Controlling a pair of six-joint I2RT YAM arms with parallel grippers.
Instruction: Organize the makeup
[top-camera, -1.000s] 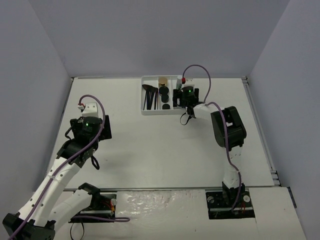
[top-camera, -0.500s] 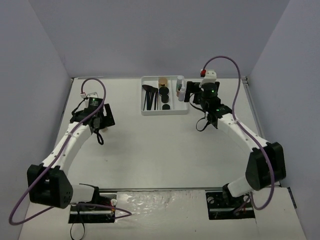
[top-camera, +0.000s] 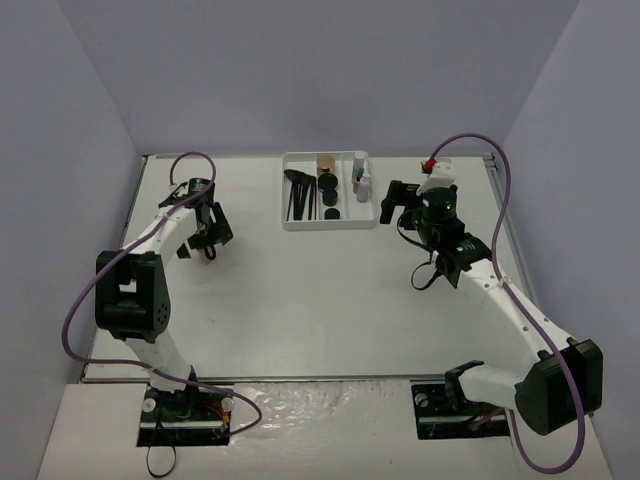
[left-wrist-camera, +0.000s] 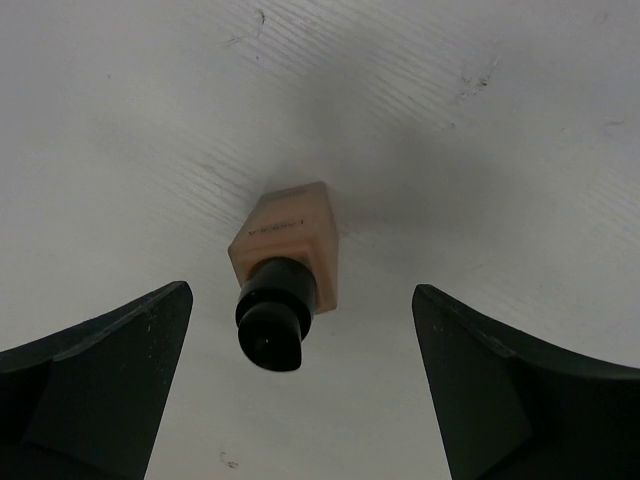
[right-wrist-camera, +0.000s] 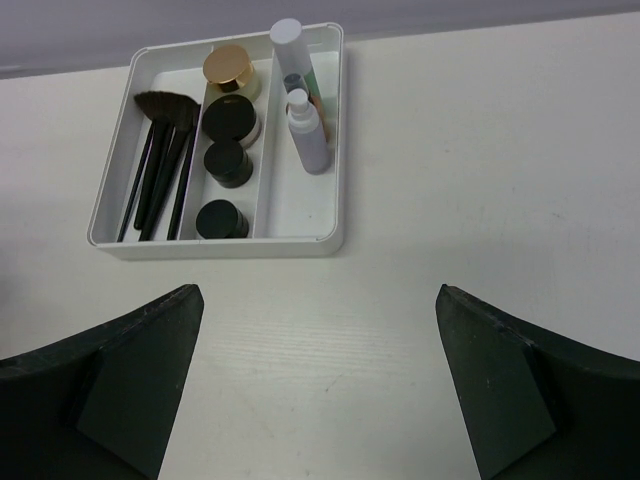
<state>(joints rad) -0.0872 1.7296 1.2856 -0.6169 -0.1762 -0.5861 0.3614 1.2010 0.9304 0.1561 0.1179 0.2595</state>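
A small tan bottle (left-wrist-camera: 293, 229) with a black cap stands on the table, alone, at the left (top-camera: 207, 256). My left gripper (left-wrist-camera: 300, 300) is open just above it, one finger on each side, not touching; it also shows in the top view (top-camera: 205, 238). The white tray (right-wrist-camera: 220, 246) holds thin black brushes (right-wrist-camera: 160, 165) on the left. Its middle holds a gold-tan jar (right-wrist-camera: 228, 67) and three black compacts (right-wrist-camera: 228, 162). White and pale green bottles (right-wrist-camera: 307, 135) lie on its right. My right gripper (right-wrist-camera: 320, 295) is open and empty, just right of the tray (top-camera: 327, 226).
Walls close in the table on the left, back and right. A metal rail (top-camera: 492, 190) runs along the table's right edge behind my right arm. Purple cables loop over both arms.
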